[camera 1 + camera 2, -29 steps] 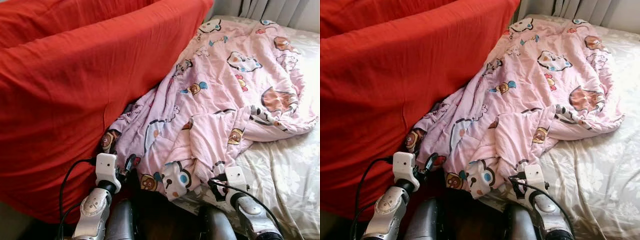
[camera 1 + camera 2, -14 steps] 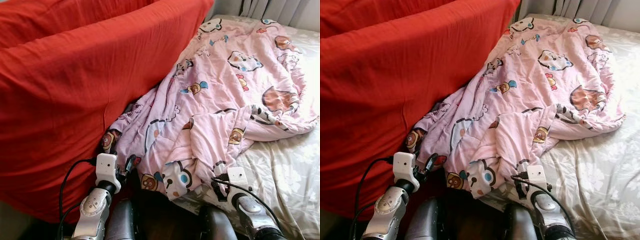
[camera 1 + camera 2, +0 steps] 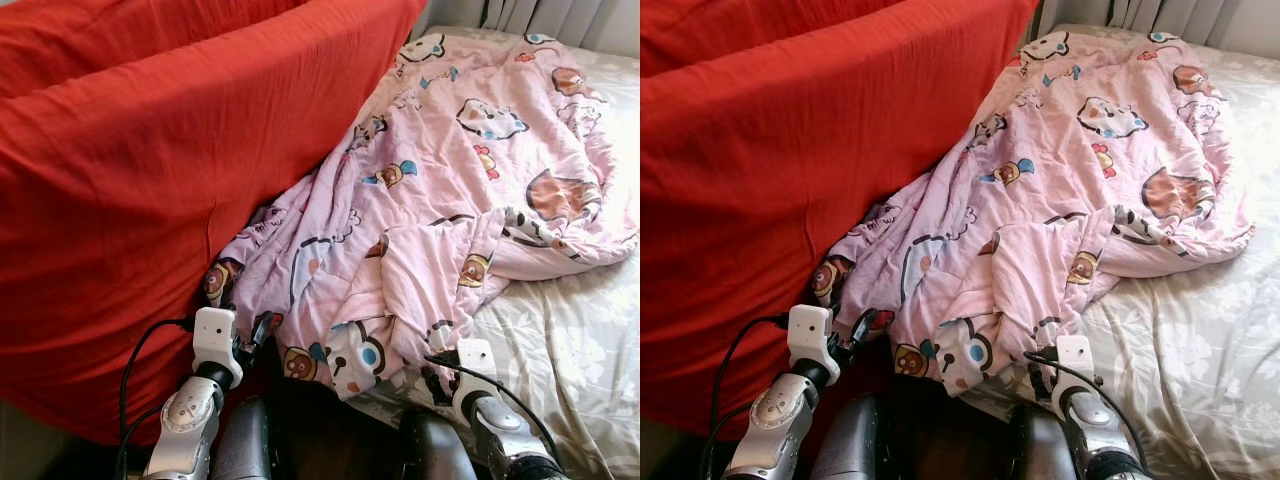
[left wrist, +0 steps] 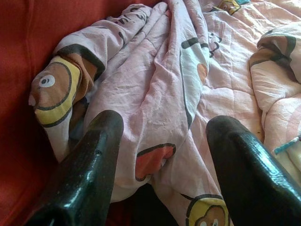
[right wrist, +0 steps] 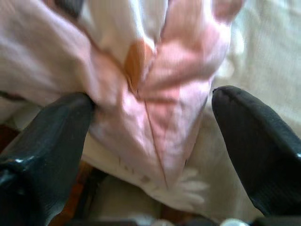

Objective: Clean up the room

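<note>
Lying between right end effector [image 5: 150, 155] fingers: quilt [image 3: 440, 190]

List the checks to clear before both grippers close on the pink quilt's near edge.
1. Left gripper jaws open: ok.
2. Right gripper jaws open: ok.
3. Pink quilt fabric between the right jaws: ok, a fold sits there.
4. Fabric between the left jaws: ok, quilt lies ahead of them; contact cannot tell.
5. Red cover out of the left jaws: ok, it lies beside them.
6. Quilt free of the floral sheet: cannot tell.
</note>
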Available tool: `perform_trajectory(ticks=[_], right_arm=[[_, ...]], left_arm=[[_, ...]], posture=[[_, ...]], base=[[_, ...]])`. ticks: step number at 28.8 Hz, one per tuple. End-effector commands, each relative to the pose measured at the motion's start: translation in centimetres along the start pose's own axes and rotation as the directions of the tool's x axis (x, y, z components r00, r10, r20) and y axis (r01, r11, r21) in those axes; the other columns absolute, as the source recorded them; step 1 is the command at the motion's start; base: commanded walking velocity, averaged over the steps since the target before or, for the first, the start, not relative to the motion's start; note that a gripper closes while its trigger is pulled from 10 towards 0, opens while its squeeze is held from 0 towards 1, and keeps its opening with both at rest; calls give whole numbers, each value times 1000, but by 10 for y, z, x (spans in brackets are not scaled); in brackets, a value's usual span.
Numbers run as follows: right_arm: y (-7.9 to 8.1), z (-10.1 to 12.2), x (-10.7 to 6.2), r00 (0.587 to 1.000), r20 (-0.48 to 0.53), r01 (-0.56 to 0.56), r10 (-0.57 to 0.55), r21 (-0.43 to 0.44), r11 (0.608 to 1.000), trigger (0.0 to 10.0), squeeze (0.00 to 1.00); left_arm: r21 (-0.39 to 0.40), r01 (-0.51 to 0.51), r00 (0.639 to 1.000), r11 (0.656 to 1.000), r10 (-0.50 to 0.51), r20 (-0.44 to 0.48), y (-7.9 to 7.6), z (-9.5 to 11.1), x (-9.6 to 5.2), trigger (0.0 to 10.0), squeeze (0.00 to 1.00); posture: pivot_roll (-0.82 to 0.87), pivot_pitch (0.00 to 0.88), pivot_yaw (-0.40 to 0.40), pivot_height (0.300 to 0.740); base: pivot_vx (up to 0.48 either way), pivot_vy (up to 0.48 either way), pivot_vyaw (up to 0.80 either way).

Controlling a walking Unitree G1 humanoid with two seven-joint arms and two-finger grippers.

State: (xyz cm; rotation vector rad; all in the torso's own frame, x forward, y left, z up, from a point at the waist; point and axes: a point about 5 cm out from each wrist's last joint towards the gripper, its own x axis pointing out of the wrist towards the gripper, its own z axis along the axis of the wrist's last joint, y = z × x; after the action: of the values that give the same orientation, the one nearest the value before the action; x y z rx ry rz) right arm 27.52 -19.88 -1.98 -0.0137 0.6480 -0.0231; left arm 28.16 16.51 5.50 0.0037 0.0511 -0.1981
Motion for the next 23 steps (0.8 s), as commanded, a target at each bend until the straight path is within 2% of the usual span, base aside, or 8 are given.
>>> perform_trajectory(ticks=[1, 7, 11, 12, 13, 14, 15, 23], right_arm=[[1, -2, 0, 1000, 3, -3, 3, 21, 1000, 0, 0], [0, -5, -1, 1000, -6, 1, 0, 16, 1000, 0, 0], [-6, -13, -3, 999, -42, 30, -29, 17, 999, 0, 0], [-8, -15, -3, 998, -50, 40, -38, 21, 999, 745, 0], [-8, -15, -3, 998, -51, 41, -40, 23, 999, 745, 0], [-8, -16, -3, 998, -53, 42, -41, 26, 999, 4118, 0], [-8, -16, -4, 998, -57, 40, -39, 32, 999, 10000, 0], [-5, -20, -4, 997, -78, 24, -19, 64, 998, 10000, 0]], left_arm=[[29, 14, 999, 999, -13, -33, 1, -4, -4, 10000, 0], [30, 15, 999, 999, -14, -33, 1, -3, -3, 10000, 0], [29, 20, 999, 999, -19, -37, 0, -4, -3, 10000, 0], [29, 21, 999, 999, -20, -38, 0, -4, -3, 10000, 0], [28, 21, 999, 999, -20, -39, 0, -4, -4, 10000, 0], [29, 22, 999, 999, -21, -39, 0, -4, -4, 10000, 0], [29, 23, 999, 999, -21, -41, 0, -4, -4, 10000, 0], [32, 30, 999, 999, -29, -45, 0, -5, -4, 10000, 0]], posture=[[190, 170, 22, 597], [193, 171, 23, 597], [192, 174, 24, 597], [192, 174, 24, 597], [192, 174, 24, 597], [194, 176, 25, 597], [194, 176, 25, 597], [196, 178, 31, 597]], base=[[0, 0, 0], [0, 0, 0], [0, 0, 0], [0, 0, 0], [0, 0, 0], [0, 0, 0], [0, 0, 0], [0, 0, 0]])
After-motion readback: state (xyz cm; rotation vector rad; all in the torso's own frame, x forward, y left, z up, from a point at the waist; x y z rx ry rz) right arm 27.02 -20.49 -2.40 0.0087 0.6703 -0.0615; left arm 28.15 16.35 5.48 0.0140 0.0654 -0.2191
